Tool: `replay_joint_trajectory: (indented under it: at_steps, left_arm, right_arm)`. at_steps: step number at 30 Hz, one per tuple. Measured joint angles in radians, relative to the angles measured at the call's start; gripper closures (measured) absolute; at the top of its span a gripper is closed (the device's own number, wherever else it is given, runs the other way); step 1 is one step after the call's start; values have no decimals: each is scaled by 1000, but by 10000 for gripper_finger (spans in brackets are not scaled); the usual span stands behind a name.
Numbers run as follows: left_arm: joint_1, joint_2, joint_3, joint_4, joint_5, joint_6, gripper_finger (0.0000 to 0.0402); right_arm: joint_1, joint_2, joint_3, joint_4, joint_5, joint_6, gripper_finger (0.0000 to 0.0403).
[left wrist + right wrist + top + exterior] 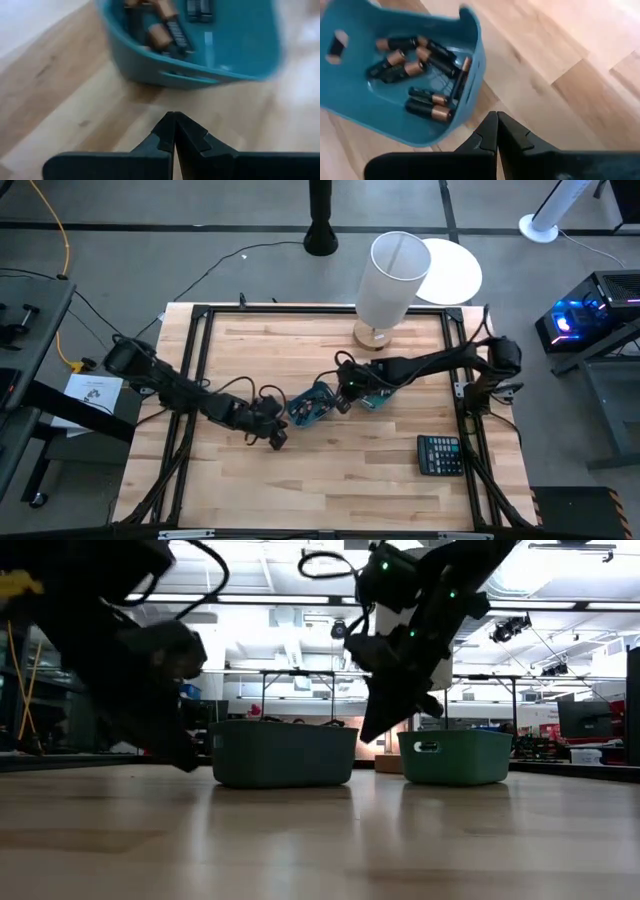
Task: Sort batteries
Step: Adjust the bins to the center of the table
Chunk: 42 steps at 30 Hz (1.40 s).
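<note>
Two small teal bins stand mid-table, one (310, 405) (285, 753) to the left of the other (377, 398) (455, 756). The left bin (395, 75) holds several dark, copper-ended batteries (422, 67) (167, 32) lying on its floor. My left gripper (276, 436) (174, 131) is shut and empty, low over the table just left of and nearer than this bin. My right gripper (345, 393) (496, 131) is also shut and empty, slanting down between the two bins (378, 725). The second bin's contents are hidden.
A white cylinder (392, 275) on a round wooden base stands near the table's far edge, behind the bins. A black calculator (440, 454) lies toward the near right corner. A black frame (200, 360) rims the wooden table.
</note>
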Motion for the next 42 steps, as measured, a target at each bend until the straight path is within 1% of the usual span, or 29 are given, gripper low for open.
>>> replay_joint_trajectory:
  at_steps: [3,6,9,16,18,22,26,37,40,42]
  left_arm:
    - [29,11,-1,-5,-5,-8,401]
    - [62,-1,0,-39,-6,1,401]
    - [94,-24,1,-63,-7,37,401]
    - [171,-91,0,-191,-13,142,401]
    - [193,-108,-1,-239,-23,169,401]
    - [231,-135,0,-283,-44,222,401]
    - [266,-150,-1,-293,-57,262,401]
    - [348,-182,0,-324,-116,415,401]
    - [367,-224,0,-353,-107,430,401]
    - [367,-278,0,-390,-75,409,401]
  right_arm:
    - [13,20,0,32,-27,4,403]
    - [31,31,0,58,-28,13,403]
    - [49,33,0,69,-29,40,403]
    - [83,33,-1,112,-26,80,403]
    - [89,33,-1,128,-24,86,403]
    - [93,37,-1,183,-22,95,403]
    - [92,52,0,231,-28,106,403]
    - [93,59,1,265,-59,115,403]
    - [91,59,1,268,-61,107,403]
    - [83,59,1,267,-62,105,403]
